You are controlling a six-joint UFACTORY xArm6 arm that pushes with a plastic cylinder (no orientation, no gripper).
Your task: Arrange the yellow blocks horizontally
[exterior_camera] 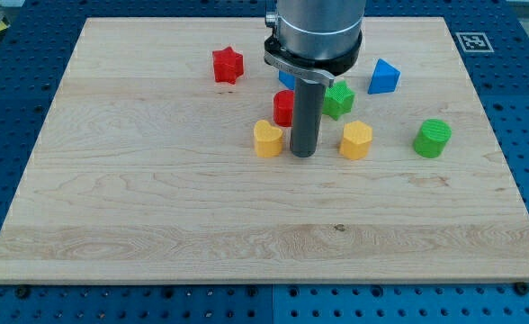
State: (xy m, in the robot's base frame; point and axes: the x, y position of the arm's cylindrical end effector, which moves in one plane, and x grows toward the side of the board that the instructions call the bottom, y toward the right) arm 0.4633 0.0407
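Two yellow blocks lie near the board's middle. A yellow heart-shaped block [267, 139] is at the left and a yellow hexagon-like block [355, 140] at the right, at about the same height in the view. My tip [303, 153] rests on the board between them, closer to the heart block, a small gap from it. The rod hides part of a red block [284, 108] just above the heart block.
A red star block [228, 65] lies at the upper left. A green star block [338, 100] sits right of the rod. A blue triangle block [383, 77] is farther right, a green cylinder [432, 138] at the right. A blue piece [285, 79] peeks out behind the arm.
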